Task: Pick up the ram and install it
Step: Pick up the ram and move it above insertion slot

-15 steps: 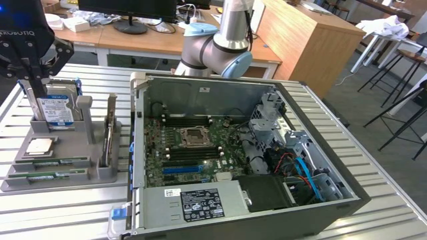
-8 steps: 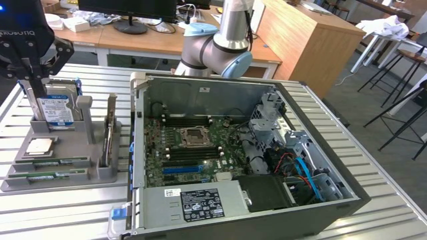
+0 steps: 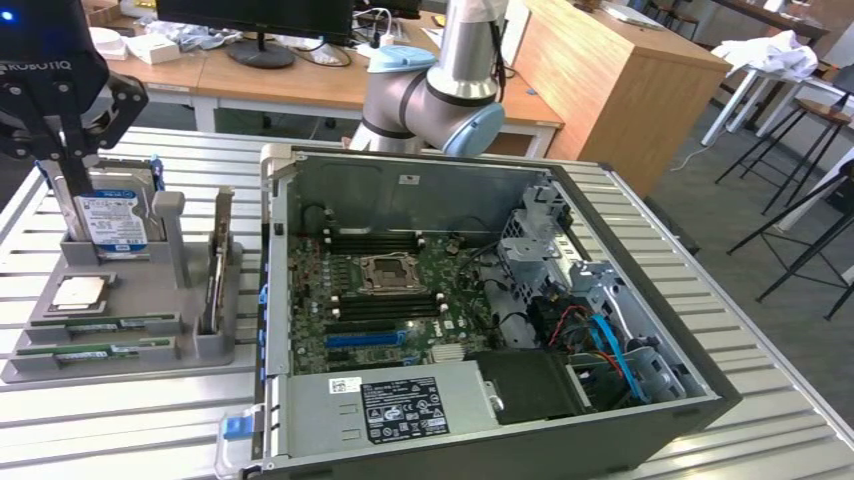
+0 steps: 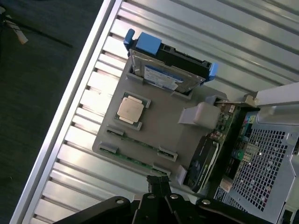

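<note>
A slatted metal desk (image 3: pixel 120 430) carries an open PC case (image 3: pixel 400 185) lying on its side, motherboard (image 3: pixel 374 300) facing up. The arm (image 3: pixel 454 80) rises behind the case. On the exterior view's left of the case sits a grey tray (image 3: pixel 147 290). A hard drive (image 3: pixel 110 220) stands upright in the tray's far end, and a card (image 3: pixel 218 260) stands on edge along the side nearest the case. The pincer (image 3: pixel 74 180) hangs over the tray in front of the hard drive, closed, with nothing seen between its fingertips (image 4: pixel 158 183). The ram (image 3: pixel 114 325) stands on its long edge in a slot at the tray's near end, with a second stick (image 3: pixel 94 350) just beside it, both apart from the pincer. The processor (image 3: pixel 78 292) lies between the ram and the hard drive.
</note>
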Controlling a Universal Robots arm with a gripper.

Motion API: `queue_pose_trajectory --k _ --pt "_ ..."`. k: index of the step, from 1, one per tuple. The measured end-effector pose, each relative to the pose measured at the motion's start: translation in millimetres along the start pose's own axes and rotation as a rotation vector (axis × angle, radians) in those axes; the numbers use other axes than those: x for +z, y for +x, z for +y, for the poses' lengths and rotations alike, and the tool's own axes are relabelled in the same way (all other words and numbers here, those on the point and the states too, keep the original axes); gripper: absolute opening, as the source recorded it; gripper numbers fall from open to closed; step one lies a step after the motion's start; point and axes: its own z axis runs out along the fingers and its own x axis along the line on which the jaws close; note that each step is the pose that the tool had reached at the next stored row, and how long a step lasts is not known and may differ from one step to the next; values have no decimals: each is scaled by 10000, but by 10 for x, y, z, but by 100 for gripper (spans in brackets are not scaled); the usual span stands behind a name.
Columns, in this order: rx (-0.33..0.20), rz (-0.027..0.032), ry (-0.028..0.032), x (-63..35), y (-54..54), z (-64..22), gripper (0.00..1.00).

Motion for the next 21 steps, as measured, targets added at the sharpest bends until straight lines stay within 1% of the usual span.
queue_pose_trajectory --k 12,21 --pt "-1303 65 -12 0 0 0 10" --pt "-2521 126 -21 0 0 0 10"
